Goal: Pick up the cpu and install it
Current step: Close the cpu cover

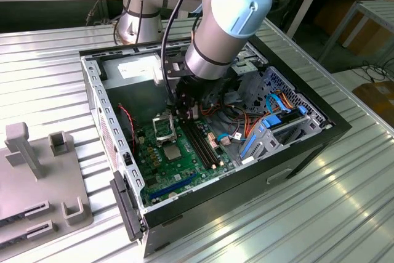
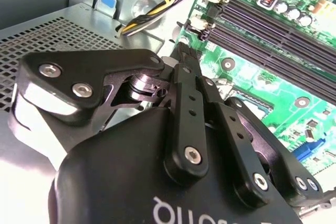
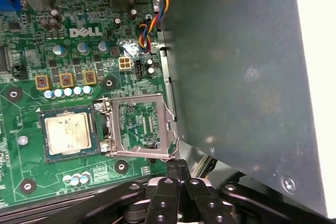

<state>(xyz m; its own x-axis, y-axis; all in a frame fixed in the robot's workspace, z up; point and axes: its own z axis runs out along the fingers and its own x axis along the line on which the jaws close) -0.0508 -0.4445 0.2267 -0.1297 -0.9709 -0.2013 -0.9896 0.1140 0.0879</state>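
Note:
The cpu (image 3: pixel 65 135), a small square chip with a silver top, lies flat in the socket on the green motherboard (image 3: pixel 31 40); the exterior view has it as a pale square (image 1: pixel 171 152). The socket's hinged metal plate (image 3: pixel 139 127) stands swung open beside it (image 1: pixel 162 127). My gripper (image 3: pixel 177 167) is shut, with its black fingers pressed together and nothing visible between them. Its tip sits just off the open plate's edge, by the thin wire lever (image 3: pixel 175 143). In the second wrist view the shut fingers (image 2: pixel 181 59) point down at the board beside the grey power-supply box.
The open computer case (image 1: pixel 92 84) lies on a ribbed metal table. A grey power-supply box (image 3: pixel 236 77) walls one side of the socket. Long black memory slots (image 1: pixel 200 143) run next to it, with cable bundles (image 1: pixel 237 127) and blue drive brackets (image 1: pixel 271 124) beyond. Grey fixtures (image 1: pixel 37 170) stand outside the case.

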